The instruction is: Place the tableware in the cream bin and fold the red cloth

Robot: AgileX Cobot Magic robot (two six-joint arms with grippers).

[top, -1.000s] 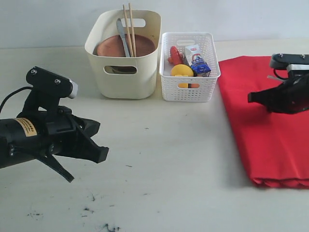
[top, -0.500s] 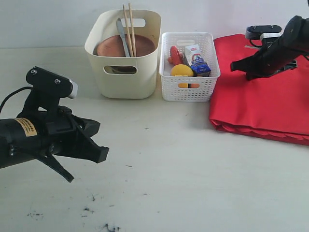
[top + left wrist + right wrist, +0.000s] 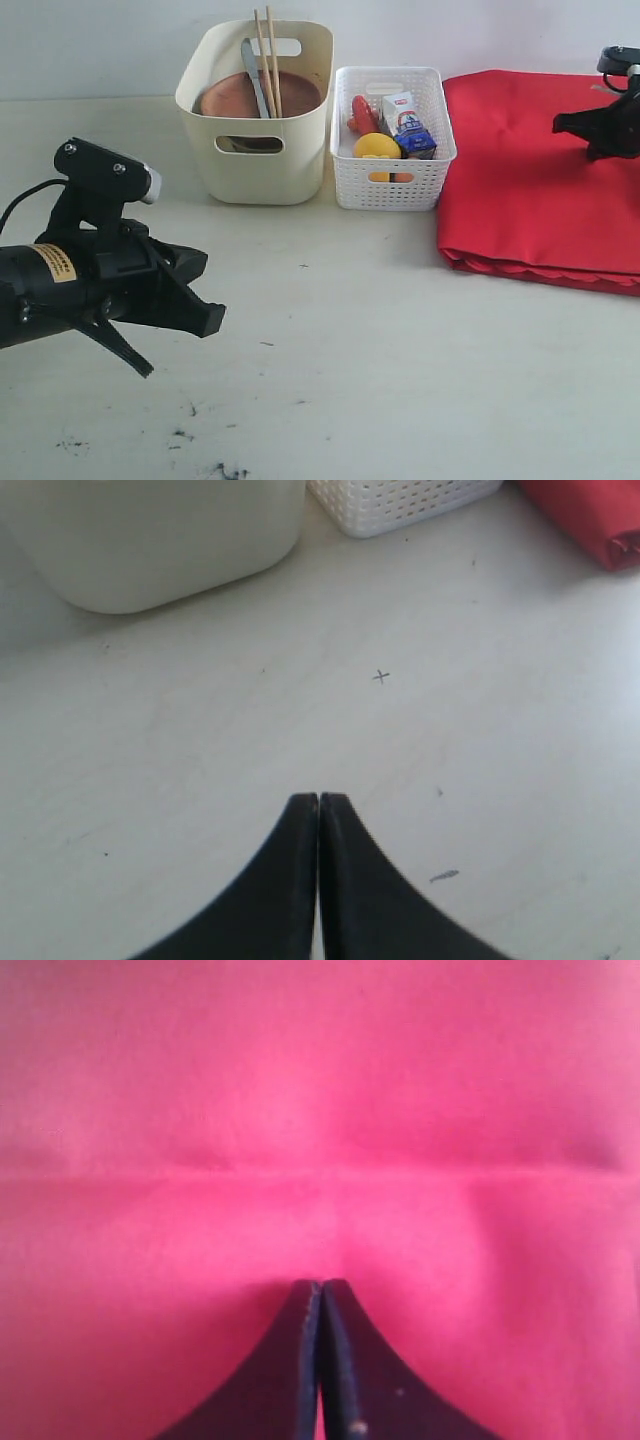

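Note:
The cream bin stands at the back and holds the brown plate, the wooden chopsticks and the metal knife. To the right lies the red cloth, folded flat with its scalloped edge toward the front. My right gripper hovers over the cloth's far right part, shut, with nothing between its fingers; in the right wrist view it points at a crease in the cloth. My left gripper is shut and empty over bare table at the front left, and its tips are pressed together.
A white lattice basket with a lemon, a milk carton and other food stands between the bin and the cloth. In the left wrist view the bin, the basket and a cloth corner lie ahead of the gripper. Dark smudges mark the table's front.
The cloth's front half was folded back onto its rear half a second ago. Since then my right gripper has drawn away to the right. The left arm has not moved.

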